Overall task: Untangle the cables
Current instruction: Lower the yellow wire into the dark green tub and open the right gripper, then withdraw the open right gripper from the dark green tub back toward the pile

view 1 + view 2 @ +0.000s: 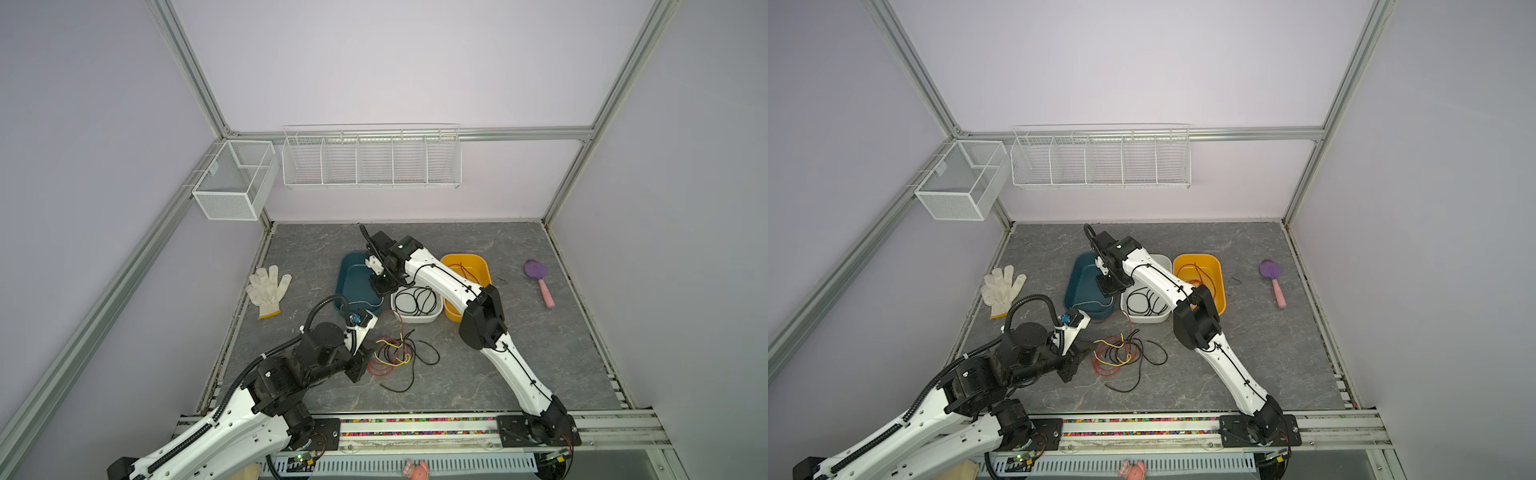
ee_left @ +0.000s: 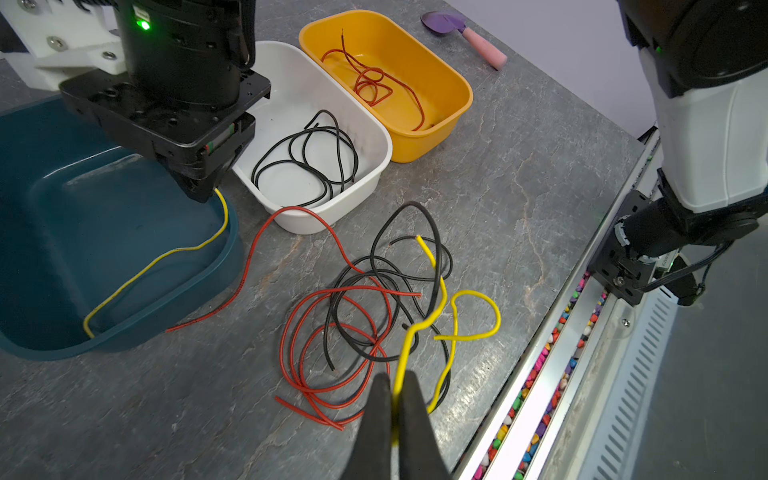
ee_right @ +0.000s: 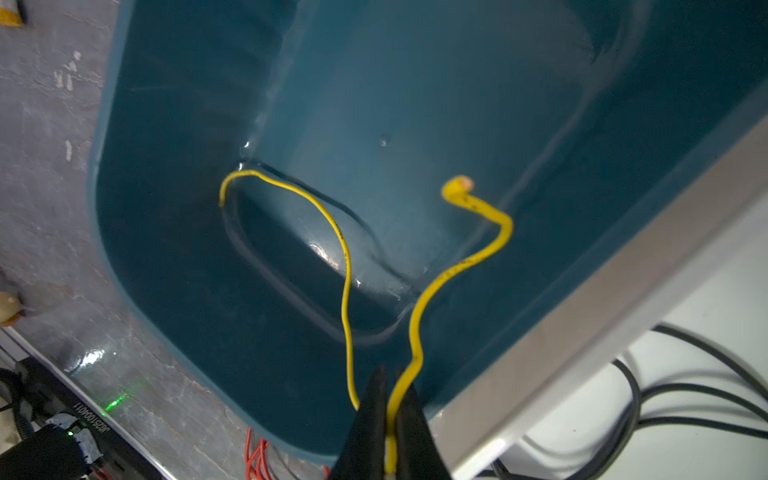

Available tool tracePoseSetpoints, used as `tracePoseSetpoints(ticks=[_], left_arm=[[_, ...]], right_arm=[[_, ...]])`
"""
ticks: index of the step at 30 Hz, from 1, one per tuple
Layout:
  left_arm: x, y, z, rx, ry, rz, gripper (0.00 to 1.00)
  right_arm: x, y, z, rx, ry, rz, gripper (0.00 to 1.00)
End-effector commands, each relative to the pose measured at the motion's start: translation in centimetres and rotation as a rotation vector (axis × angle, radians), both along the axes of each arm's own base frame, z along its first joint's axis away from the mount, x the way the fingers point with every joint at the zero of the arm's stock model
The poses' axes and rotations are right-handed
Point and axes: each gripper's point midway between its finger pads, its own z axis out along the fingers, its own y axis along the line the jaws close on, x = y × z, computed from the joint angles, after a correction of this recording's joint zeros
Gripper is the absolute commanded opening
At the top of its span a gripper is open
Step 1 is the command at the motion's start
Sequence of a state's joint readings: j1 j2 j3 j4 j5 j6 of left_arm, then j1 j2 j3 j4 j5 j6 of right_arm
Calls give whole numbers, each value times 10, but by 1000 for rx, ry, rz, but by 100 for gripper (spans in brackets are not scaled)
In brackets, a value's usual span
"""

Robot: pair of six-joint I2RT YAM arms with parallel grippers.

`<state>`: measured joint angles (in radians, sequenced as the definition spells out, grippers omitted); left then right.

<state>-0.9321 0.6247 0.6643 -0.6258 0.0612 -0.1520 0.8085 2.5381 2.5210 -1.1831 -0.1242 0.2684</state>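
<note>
Lettering first: the one printed code I can find sits upside down at the lower left of the right wrist view, too blurred for me to read, and the dark print along the yellow cable is too small

Nearest me, lower left in both top views, my left arm lies folded low. Its left gripper is pinched tight on a looped yellow cable at the edge of the tangle of cables, red, black and yellow, on the table

Further up, my right arm stretches over the white tub of black cables, elbow raised, wrist bent down. The right gripper nips the yellow cable, which trails into the teal tub

Beyond, a red cable lies in the orange tub
</note>
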Motion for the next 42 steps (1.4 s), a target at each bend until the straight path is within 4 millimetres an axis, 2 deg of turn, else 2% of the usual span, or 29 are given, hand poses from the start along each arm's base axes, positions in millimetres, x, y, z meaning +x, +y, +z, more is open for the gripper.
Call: tracePoseSetpoints(ticks=[1,6,10,13,30,35,42], left_arm=[[-1,-3,0,-8,-9,-18,0],[-1,-3,-1,-6,-4,-22,0],[-1,-4,-1,-6,-3,-24,0],[-1,-4,-1,-6,-4,-25,0],[-2,-5,-2,-5,6,-33,0],[-2,-6,-2,-7,7,-33,0],[-3,-6,-3,-6,8,-34,0]], right_arm=[[0,2,2,12,-2,30,14],[0,3,9,26,-10,27,13],[0,3,12,34,-11,29,20],[1,2,15,32,-20,28,21],[1,2,62,91,-91,46,63],[2,4,77,116,-120,57,69],[-1,1,111,157,-178,82,74]])
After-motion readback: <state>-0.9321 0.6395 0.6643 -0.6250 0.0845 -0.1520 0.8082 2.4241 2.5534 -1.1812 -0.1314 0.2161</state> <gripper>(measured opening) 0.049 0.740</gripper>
